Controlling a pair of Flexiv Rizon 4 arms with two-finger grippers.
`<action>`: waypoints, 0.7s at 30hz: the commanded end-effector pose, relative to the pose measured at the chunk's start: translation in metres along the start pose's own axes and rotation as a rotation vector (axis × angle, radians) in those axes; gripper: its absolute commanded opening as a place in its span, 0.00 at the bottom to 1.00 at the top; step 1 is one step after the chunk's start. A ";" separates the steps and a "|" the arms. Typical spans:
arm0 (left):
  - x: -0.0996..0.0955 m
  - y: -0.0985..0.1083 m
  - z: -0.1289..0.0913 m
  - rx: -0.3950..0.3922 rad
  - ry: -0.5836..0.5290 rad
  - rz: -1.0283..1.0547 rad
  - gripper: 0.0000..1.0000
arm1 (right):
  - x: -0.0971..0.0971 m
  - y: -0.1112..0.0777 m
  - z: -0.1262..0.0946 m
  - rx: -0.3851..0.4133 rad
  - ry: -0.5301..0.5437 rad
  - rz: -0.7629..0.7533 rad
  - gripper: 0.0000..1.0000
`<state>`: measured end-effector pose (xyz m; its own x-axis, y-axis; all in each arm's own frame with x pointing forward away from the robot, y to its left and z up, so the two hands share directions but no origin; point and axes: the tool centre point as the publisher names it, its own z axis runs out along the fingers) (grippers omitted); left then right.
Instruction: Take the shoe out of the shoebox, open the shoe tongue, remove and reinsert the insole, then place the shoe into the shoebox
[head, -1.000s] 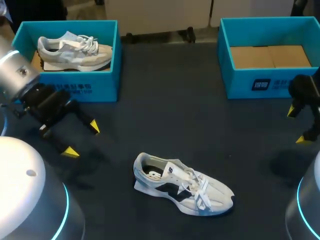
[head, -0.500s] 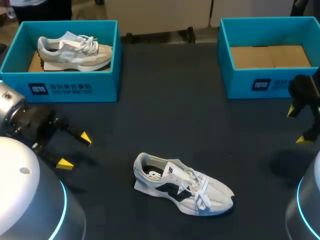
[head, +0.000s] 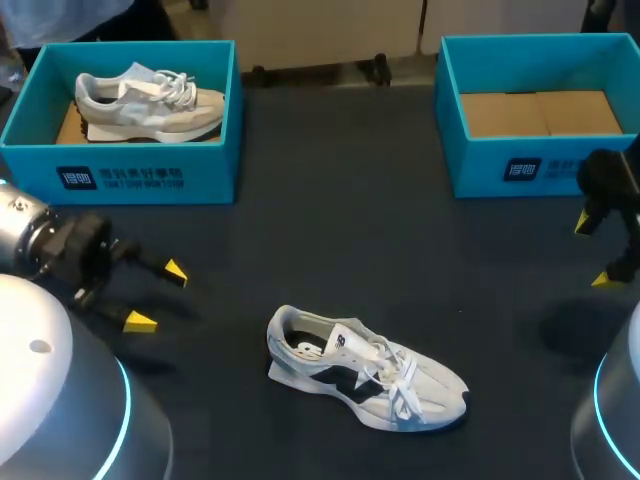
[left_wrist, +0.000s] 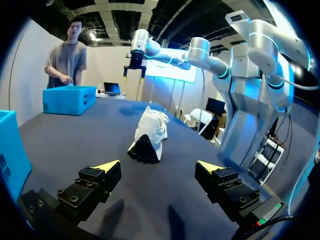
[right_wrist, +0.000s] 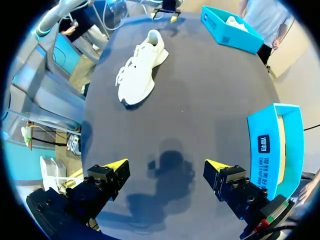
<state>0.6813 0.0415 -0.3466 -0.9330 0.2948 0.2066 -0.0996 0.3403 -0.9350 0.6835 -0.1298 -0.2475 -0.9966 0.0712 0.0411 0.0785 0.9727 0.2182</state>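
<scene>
Outside both black-printed shoeboxes (head: 212, 150) lies the shoe (head: 366, 370) (upright).

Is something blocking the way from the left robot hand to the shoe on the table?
No. Nothing visible stands between the left gripper and the shoe; only dark table lies between them.

The left gripper (head: 157, 296) sits low at the left side, pointing inward, fingers spread wide. The right gripper (head: 595, 252) hangs at the right edge, fingers likewise apart.
</scene>
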 end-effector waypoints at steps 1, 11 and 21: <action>0.000 0.012 0.004 0.052 -0.001 0.011 1.00 | 0.000 0.000 0.001 0.003 -0.001 0.000 1.00; -0.004 0.015 0.015 0.040 -0.038 0.029 1.00 | 0.000 0.000 0.001 0.003 -0.001 0.000 1.00; -0.011 0.007 0.041 0.047 -0.016 0.040 1.00 | 0.000 0.000 0.001 0.003 -0.001 0.000 1.00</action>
<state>0.6748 0.0134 -0.3631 -0.9418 0.2949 0.1615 -0.0734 0.2886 -0.9546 0.6835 -0.1298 -0.2475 -0.9966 0.0712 0.0411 0.0785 0.9727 0.2182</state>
